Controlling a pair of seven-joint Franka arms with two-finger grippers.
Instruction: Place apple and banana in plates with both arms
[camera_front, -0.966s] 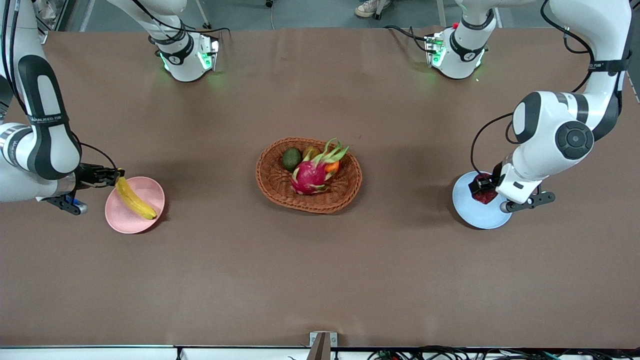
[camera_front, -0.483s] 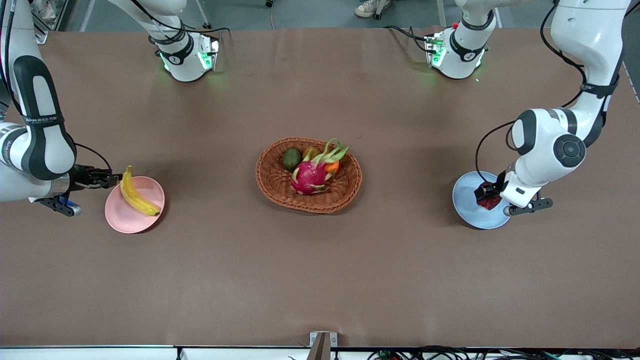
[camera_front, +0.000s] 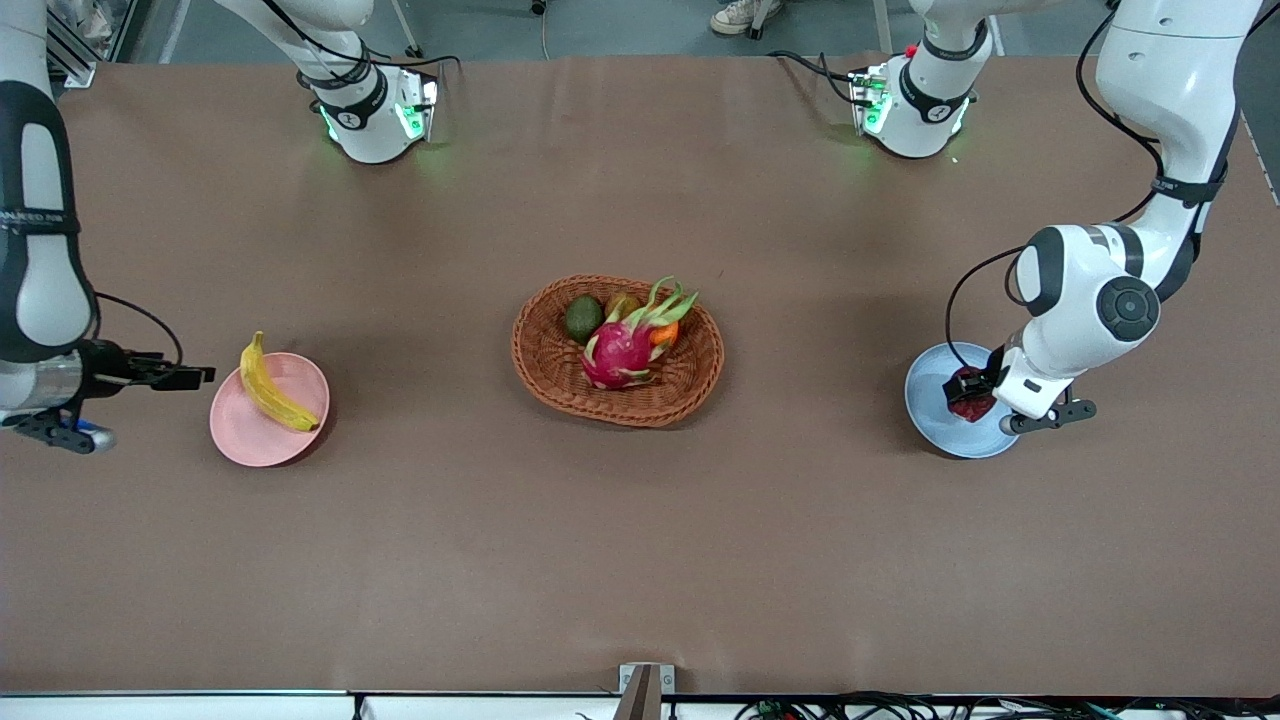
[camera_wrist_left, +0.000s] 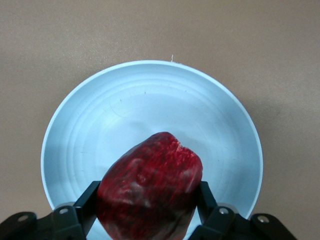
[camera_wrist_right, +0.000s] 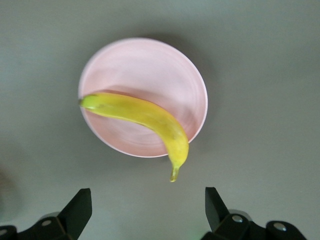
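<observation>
The yellow banana (camera_front: 268, 388) lies across the pink plate (camera_front: 255, 445), one tip sticking out past the rim. My right gripper (camera_front: 195, 376) stands open beside that plate, toward the right arm's end of the table, with nothing between its fingers. In the right wrist view the banana (camera_wrist_right: 145, 117) and pink plate (camera_wrist_right: 145, 70) lie ahead of the open right gripper (camera_wrist_right: 147, 195). The dark red apple (camera_front: 965, 393) sits over the light blue plate (camera_front: 930, 390), held in my left gripper (camera_front: 972, 390). The left wrist view shows the left gripper (camera_wrist_left: 149, 187) with both fingers against the apple (camera_wrist_left: 150, 195), above the blue plate (camera_wrist_left: 150, 110).
A brown wicker basket (camera_front: 560, 385) stands mid-table between the two plates, holding a pink dragon fruit (camera_front: 620, 352), a dark green avocado (camera_front: 583, 318) and other fruit. Bare brown tabletop lies all round the plates and toward the front camera.
My right gripper opened, let go of the banana and drew back from the pink plate; the banana settled on the plate. The left gripper lowered toward the blue plate with the apple.
</observation>
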